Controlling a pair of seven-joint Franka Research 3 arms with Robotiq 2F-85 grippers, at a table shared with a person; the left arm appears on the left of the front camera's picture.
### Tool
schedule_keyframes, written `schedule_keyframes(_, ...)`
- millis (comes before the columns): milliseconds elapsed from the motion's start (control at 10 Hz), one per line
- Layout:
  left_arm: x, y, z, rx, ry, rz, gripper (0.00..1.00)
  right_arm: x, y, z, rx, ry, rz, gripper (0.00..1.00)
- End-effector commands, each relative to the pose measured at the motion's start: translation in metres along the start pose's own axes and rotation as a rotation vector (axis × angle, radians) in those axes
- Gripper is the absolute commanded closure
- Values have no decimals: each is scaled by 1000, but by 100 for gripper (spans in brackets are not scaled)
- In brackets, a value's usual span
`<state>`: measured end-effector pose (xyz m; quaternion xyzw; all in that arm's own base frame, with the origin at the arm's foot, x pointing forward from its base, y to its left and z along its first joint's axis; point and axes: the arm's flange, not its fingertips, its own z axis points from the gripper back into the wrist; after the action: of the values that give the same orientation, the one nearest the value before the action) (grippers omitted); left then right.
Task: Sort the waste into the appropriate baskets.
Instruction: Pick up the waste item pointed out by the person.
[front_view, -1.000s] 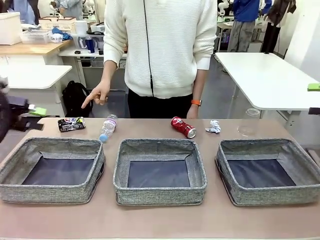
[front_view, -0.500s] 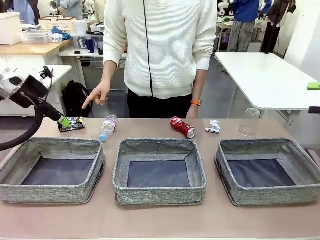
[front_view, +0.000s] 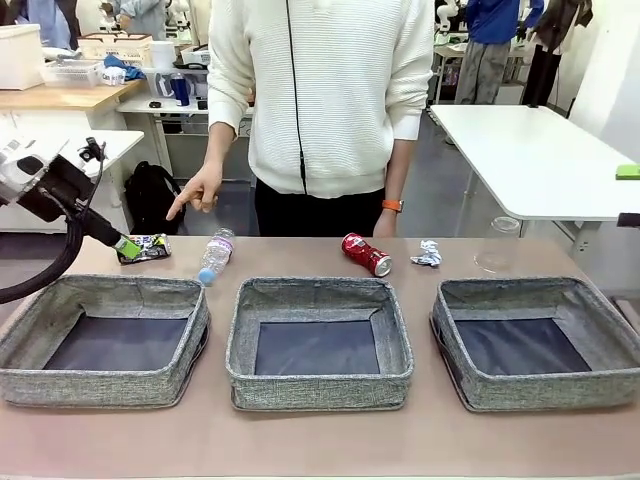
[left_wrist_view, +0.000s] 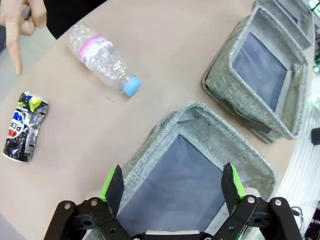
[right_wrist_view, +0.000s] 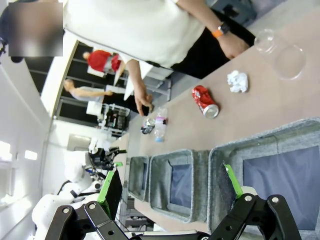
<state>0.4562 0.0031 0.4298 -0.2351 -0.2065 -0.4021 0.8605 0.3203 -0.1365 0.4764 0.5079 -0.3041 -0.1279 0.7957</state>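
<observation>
**Front view.** All the waste lies on the counter (front_view: 300, 440) beyond the three baskets, none sorted yet. From the left: dark can (front_view: 146, 247), bottle (front_view: 215, 254), red can (front_view: 367, 254), wad (front_view: 427, 253), cup (front_view: 497, 245). Left basket (front_view: 100, 385), middle basket (front_view: 320, 388) and right basket (front_view: 540, 392) hold nothing. The left arm (front_view: 50, 190) reaches in over the counter's left end. One green pad (front_view: 127, 243) sits at the dark can's left end; cannot tell if it touches. The person's hand (front_view: 195, 190) points down toward the dark can.

**Left wrist view.** Left jaws wide, holding nothing, pads (left_wrist_view: 114, 182) over the left basket (left_wrist_view: 200, 112). The dark can (left_wrist_view: 25, 127) lies on its side off to the left, outside the jaws. The bottle (left_wrist_view: 100, 57) is farther on, its blue cap toward the basket.

**Right wrist view.** Right jaws wide, empty, pads (right_wrist_view: 111, 192) above the right basket (right_wrist_view: 260, 145). The red can (right_wrist_view: 205, 101), wad (right_wrist_view: 238, 81) and cup (right_wrist_view: 280, 52) lie well beyond.

**Handling (judgement).**
- Dark can: dented, so likely empty, light, thin-walled and slick. Take it across the body at mid-length with light squeeze.
- Bottle: may roll. Grip at the label.
- Cup: flimsy.
- Wad: soft.
</observation>
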Motion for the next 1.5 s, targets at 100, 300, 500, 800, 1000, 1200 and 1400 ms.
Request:
schedule_keyframes(100,42,36,-3,361,91,-97,0,3,-1,-3,22,-12,26,0)
schedule_keyframes(300,82,80,-22,329,240,-138,0,3,-1,-3,22,-12,26,0)
schedule_keyframes(500,90,113,-44,248,376,-275,0,3,-1,-3,22,-12,26,0)
schedule_keyframes(800,71,145,-66,87,433,-386,0,3,-1,-3,22,-12,26,0)
schedule_keyframes(1000,65,160,-77,70,428,-382,0,3,-1,-3,22,-12,26,0)
schedule_keyframes(1200,64,170,-83,121,436,-382,0,3,-1,-3,22,-12,26,0)
schedule_keyframes(1400,70,183,-83,183,378,-393,0,3,-1,-3,22,-12,26,0)
